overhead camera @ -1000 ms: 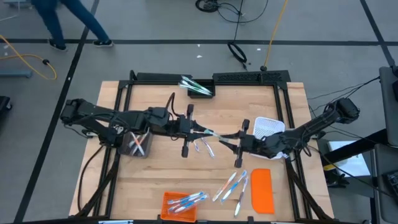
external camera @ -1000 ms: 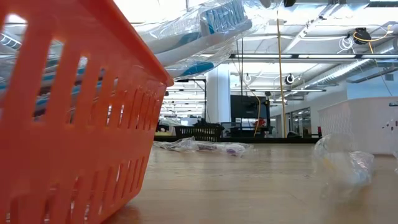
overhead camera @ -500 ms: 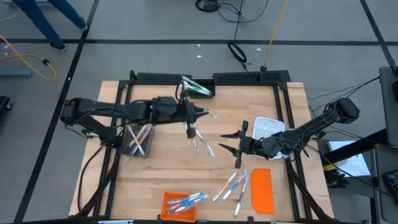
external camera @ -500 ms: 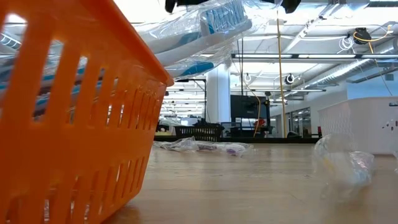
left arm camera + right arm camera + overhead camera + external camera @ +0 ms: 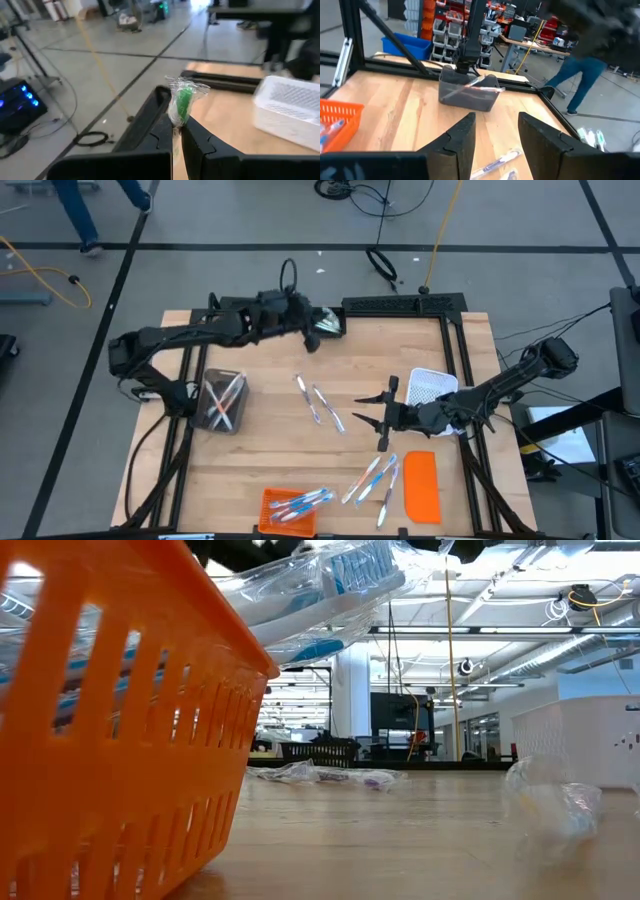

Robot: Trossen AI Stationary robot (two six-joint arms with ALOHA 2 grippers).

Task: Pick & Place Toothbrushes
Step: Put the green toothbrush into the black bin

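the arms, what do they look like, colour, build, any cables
Both arms are dark, near black, built of slim jointed links. The left end effector has two flat, angular black fingers. The right end effector has the same black, wedge-shaped fingers. Thin dark cables loop above the left arm and trail behind the right arm's base.

left gripper (image 5: 318,323) reaches to the far edge, fingers pinched tight; right gripper (image 5: 362,412) hovers mid-table, fingers spread
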